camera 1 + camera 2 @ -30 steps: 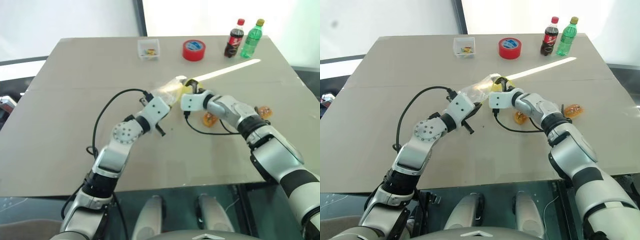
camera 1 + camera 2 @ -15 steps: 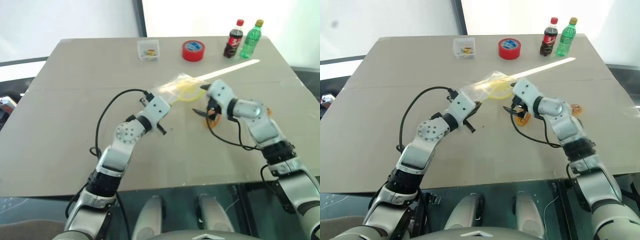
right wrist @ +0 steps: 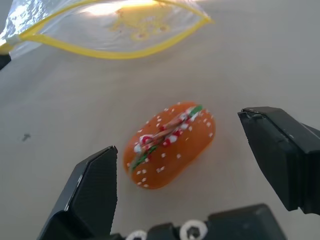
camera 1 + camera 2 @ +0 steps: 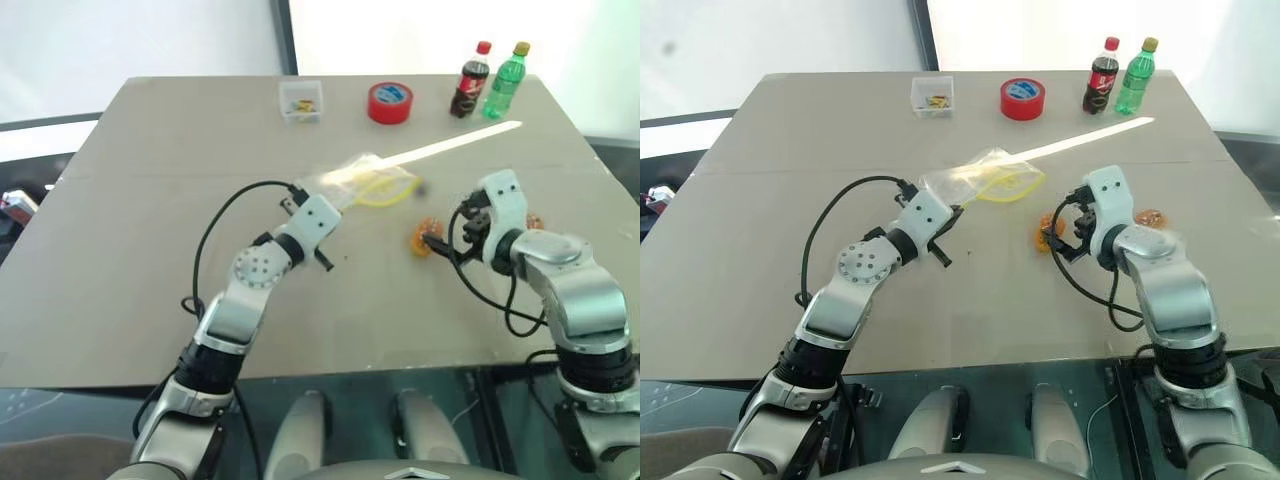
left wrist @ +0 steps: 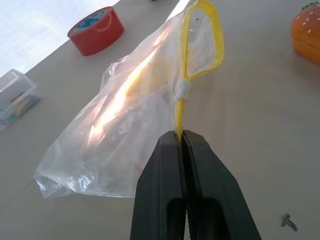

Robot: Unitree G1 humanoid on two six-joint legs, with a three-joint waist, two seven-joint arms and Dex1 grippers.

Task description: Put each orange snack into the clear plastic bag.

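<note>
Left gripper [image 5: 182, 137] pinches the yellow strip of the clear plastic bag [image 5: 135, 115], mouth gaping mid-table. Right gripper [image 3: 190, 165] spread wide around one orange snack [image 3: 169, 142]; another [image 4: 1151, 217] sits right. Small, light, probably slick; grip across its short sides.

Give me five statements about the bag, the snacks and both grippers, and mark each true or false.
1. The left gripper is shut on the yellow strip of the crinkly clear plastic bag. True.
2. The right gripper holds an oval orange snack. False: its fingers stand open on either side of the near orange snack, which lies on the table.
3. An orange snack is already inside the bag. False: the near one and the far orange snack both lie on the beige table.
4. The bag's mouth gapes open. True.
5. The red tape roll stands between the two bottles. False: it lies beside the cola bottle, with the green bottle beyond.
</note>
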